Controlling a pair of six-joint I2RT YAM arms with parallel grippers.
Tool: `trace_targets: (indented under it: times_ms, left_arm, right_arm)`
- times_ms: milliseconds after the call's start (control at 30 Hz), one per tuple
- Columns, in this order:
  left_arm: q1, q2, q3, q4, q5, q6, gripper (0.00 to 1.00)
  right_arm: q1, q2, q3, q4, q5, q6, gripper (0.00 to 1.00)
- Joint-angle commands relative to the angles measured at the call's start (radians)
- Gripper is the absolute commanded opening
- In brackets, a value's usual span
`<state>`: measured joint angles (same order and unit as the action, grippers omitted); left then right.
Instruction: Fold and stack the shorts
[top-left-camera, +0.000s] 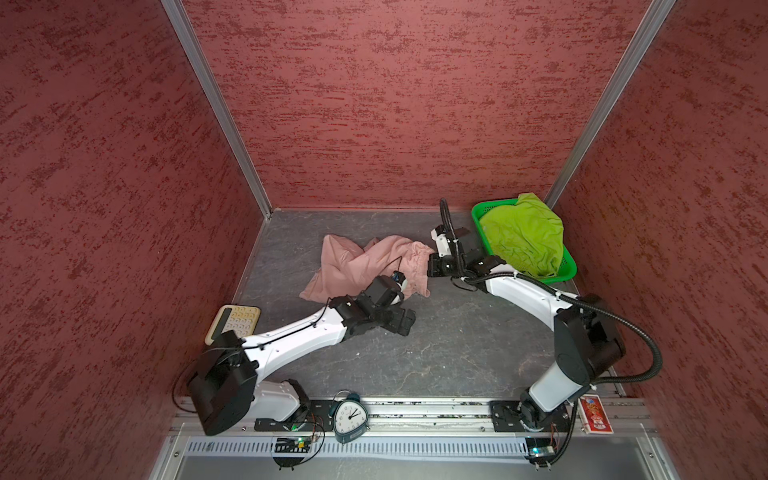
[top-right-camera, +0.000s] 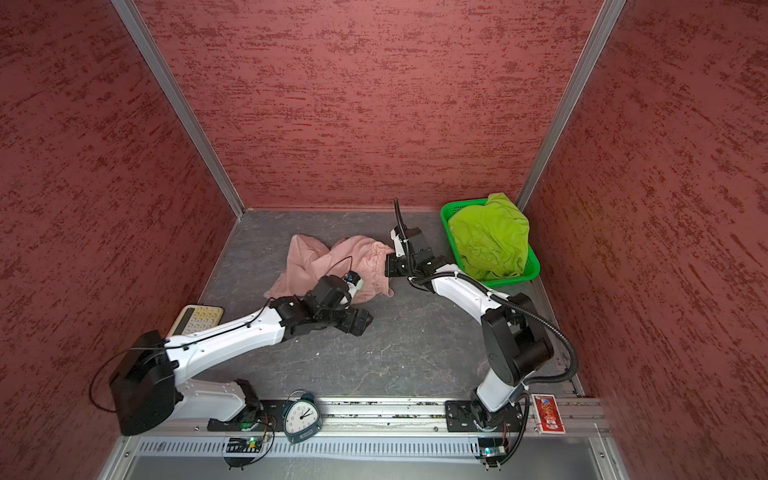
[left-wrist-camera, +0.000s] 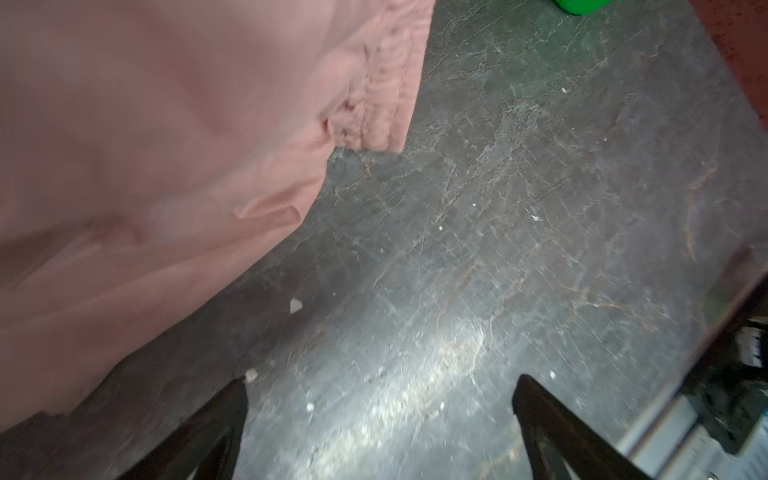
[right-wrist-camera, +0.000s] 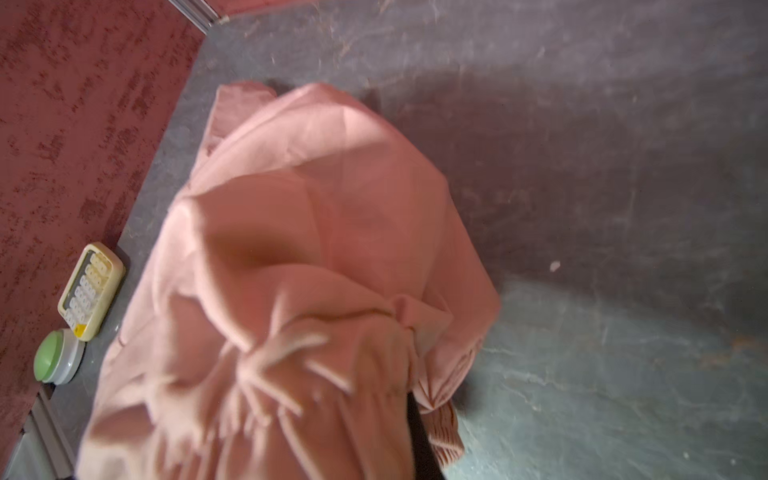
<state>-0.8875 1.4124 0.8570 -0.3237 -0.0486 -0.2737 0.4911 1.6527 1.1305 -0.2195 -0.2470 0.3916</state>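
Note:
The dusty pink shorts (top-left-camera: 357, 266) (top-right-camera: 320, 266) lie crumpled at the middle of the dark table. My right gripper (top-left-camera: 430, 264) (top-right-camera: 388, 266) is shut on their gathered waistband, lifting that end; in the right wrist view the pink cloth (right-wrist-camera: 311, 249) drapes over the jaws and only a black finger (right-wrist-camera: 415, 436) shows. My left gripper (top-left-camera: 402, 322) (top-right-camera: 358, 322) (left-wrist-camera: 380, 384) stands open over bare table just beside the pink shorts' (left-wrist-camera: 166, 145) near edge, holding nothing. The lime green shorts (top-left-camera: 523, 237) (top-right-camera: 490, 241) lie bunched in the basket.
The bright green basket (top-left-camera: 478, 212) (top-right-camera: 446, 212) stands at the back right corner. A cream calculator (top-left-camera: 235, 324) (top-right-camera: 195, 320) (right-wrist-camera: 91, 291) lies at the left edge beside a green-topped button (right-wrist-camera: 56, 361). An alarm clock (top-left-camera: 349, 415) (top-right-camera: 301, 417) and a red box (top-left-camera: 596, 415) (top-right-camera: 548, 413) sit on the front rail.

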Motion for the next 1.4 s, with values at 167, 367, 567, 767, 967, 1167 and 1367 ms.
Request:
trace_targets:
  times_ms: [167, 367, 567, 767, 967, 1167, 1367]
  left_arm:
    - [-0.143, 0.315, 0.187, 0.240, -0.288, 0.089, 0.99]
    - [-0.085, 0.349, 0.194, 0.242, -0.298, -0.074, 0.99]
    - [-0.038, 0.386, 0.198, 0.275, -0.282, -0.077, 0.76]
    - [-0.023, 0.364, 0.180, 0.360, -0.211, -0.044, 0.53]
    - [0.033, 0.244, 0.104, 0.327, -0.138, -0.062, 0.00]
    - [0.176, 0.033, 0.122, 0.056, -0.082, 0.092, 0.00]
    - [0.344, -0.069, 0.189, -0.057, 0.042, 0.258, 0.00]
  right_arm:
    - [-0.037, -0.047, -0.051, 0.082, -0.077, 0.077, 0.00]
    - [-0.065, -0.133, -0.102, 0.099, -0.060, 0.087, 0.00]
    - [-0.071, -0.221, -0.142, 0.135, -0.071, 0.104, 0.00]
    - [-0.073, -0.268, -0.148, 0.128, -0.062, 0.103, 0.00]
    - [-0.077, -0.294, -0.116, 0.048, -0.018, 0.053, 0.00]
    - [-0.067, -0.309, 0.071, -0.306, 0.063, -0.162, 0.00]
    - [0.003, -0.279, 0.329, -0.873, 0.181, -0.179, 0.00]
